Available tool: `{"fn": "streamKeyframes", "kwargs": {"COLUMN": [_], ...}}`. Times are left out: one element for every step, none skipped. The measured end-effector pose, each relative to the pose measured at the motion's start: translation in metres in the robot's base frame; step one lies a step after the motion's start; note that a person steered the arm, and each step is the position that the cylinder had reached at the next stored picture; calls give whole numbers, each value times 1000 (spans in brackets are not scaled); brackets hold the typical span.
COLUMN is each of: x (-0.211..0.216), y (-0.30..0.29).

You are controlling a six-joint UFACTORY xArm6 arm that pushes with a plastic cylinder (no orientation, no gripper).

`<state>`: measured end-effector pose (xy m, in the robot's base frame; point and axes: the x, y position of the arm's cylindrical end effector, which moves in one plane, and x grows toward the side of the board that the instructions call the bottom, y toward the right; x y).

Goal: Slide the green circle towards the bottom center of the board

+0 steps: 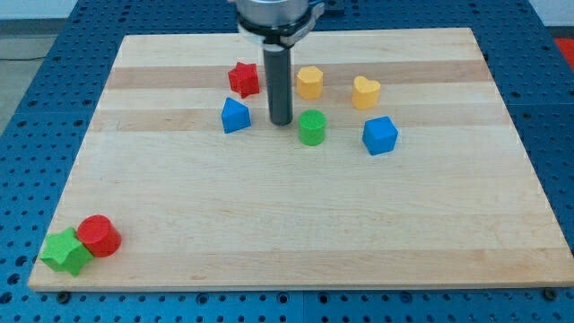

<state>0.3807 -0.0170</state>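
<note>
The green circle is a short green cylinder standing a little above the board's middle. My tip is the lower end of the dark rod and rests on the board just to the view's left of the green circle, a small gap apart from it. The blue triangular block lies to the left of my tip.
A red star, a yellow hexagon and a yellow heart lie near the top. A blue cube lies right of the green circle. A red cylinder and a green star sit at the wooden board's bottom-left corner.
</note>
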Motion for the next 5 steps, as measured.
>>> {"fn": "streamKeyframes", "kwargs": {"x": [-7,2,16,34,52], "y": [25,25,23,24,26]}}
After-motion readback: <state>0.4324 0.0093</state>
